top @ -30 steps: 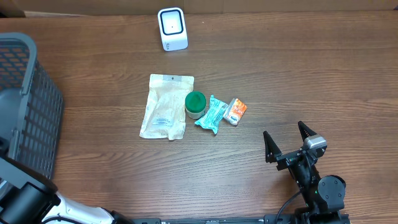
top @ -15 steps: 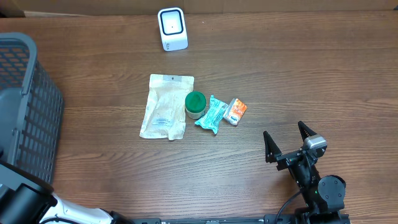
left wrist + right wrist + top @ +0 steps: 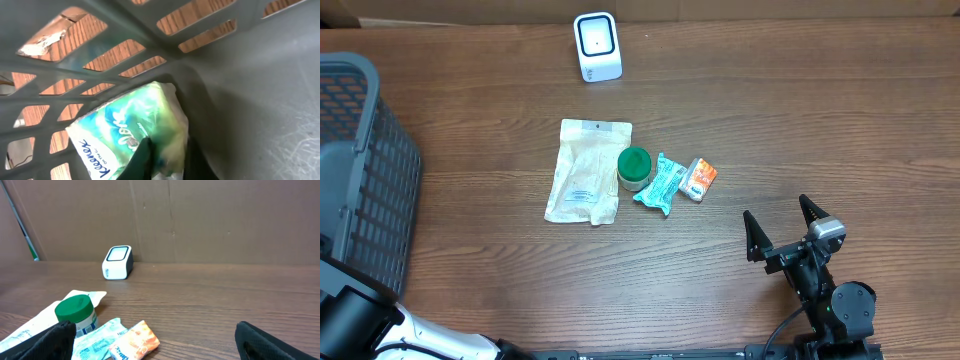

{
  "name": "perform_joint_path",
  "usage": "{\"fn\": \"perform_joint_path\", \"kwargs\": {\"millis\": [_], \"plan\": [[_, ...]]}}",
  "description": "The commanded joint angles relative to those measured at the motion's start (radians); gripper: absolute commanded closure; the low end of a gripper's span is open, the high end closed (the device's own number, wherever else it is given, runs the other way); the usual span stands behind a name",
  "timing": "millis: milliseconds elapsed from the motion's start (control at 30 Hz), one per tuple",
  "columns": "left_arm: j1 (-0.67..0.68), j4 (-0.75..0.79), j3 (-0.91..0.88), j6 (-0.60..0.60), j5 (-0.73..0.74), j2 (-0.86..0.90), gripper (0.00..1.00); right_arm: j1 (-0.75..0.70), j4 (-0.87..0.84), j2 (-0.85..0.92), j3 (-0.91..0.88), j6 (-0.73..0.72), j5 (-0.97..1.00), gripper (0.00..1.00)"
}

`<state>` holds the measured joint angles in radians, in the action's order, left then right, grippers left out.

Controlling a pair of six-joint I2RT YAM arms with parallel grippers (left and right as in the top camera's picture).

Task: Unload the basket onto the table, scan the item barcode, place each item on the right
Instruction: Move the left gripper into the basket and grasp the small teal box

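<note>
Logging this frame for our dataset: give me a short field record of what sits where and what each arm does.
scanner: white, far side of table
loose items: beige pouch, green-lidded jar, teal packet, orange packet, in a row mid-table
basket: grey, left edge
left gripper: shut on Kleenex pack inside the basket
right gripper: open, empty, near side, apart from the items

Pouch [image 3: 584, 172], green-lidded jar [image 3: 634, 166], teal packet [image 3: 660, 184], orange packet [image 3: 698, 179]
</note>
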<state>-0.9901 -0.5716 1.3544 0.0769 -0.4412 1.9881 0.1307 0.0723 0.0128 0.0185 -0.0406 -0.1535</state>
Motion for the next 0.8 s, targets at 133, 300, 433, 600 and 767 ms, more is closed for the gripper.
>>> {"fn": "perform_joint_path", "kwargs": {"millis": [133,300,433,600,767], "plan": [[0.030,-0.057,-0.001,-0.002,0.263,0.014,0.96,-0.005,-0.004,-0.009,-0.010,0.005,-0.005,0.00],[0.091,-0.087,0.033,-0.002,0.397,-0.025,0.96,-0.005,-0.004,-0.009,-0.010,0.005,-0.005,0.00],[0.149,-0.126,0.092,0.018,0.460,-0.058,0.96,-0.005,-0.004,-0.009,-0.010,0.005,-0.005,0.00],[0.220,-0.180,0.163,0.039,0.512,-0.094,0.96,-0.005,-0.005,-0.009,-0.010,0.005,-0.005,0.00],[0.238,-0.234,0.215,0.039,0.512,-0.106,0.96,-0.005,-0.004,-0.009,-0.010,0.005,-0.005,0.00]]}}
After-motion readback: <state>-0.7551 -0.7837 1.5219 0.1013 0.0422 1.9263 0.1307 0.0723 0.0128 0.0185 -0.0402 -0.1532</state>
